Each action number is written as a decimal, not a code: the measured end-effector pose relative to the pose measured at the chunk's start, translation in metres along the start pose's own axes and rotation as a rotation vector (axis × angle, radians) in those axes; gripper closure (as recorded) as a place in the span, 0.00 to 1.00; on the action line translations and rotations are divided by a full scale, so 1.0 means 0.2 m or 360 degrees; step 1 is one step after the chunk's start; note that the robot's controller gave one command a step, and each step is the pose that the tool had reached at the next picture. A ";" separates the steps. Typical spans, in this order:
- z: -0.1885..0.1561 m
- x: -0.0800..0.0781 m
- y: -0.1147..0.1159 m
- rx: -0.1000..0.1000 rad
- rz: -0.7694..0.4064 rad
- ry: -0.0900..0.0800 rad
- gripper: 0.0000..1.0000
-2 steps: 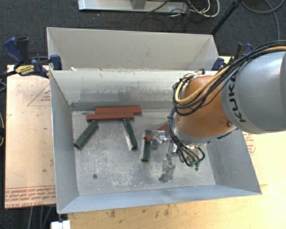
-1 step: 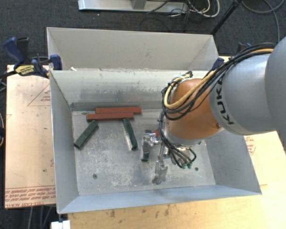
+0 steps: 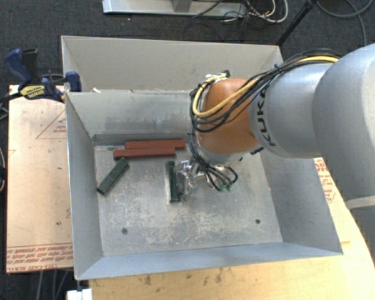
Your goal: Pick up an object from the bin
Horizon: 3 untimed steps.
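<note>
Item: your tool (image 3: 186,175), grip state you cannot tell, just beside the dark green bar (image 3: 174,183); hazard: off-centre closing could skid it away.

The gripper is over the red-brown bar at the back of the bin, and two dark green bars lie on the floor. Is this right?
No. In the camera view the gripper is over the dark green bar near the middle of the bin; the red-brown bar lies apart at the back. The second dark green bar lies further left.
</note>
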<state>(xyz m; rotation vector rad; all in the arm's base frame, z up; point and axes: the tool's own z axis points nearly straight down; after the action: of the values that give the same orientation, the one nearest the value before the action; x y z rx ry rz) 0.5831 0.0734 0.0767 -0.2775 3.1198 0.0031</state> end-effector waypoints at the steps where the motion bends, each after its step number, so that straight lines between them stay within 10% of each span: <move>1: 0.00 0.00 0.00 0.0000 0.0000 0.0000 1.00; 2: -0.33 0.01 -0.02 0.0000 0.0044 0.0018 1.00; 3: -0.43 0.04 -0.05 -0.0001 -0.0325 0.0013 0.00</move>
<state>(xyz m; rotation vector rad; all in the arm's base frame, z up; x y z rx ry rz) 0.5752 0.0619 0.1625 -0.5960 3.0829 0.0013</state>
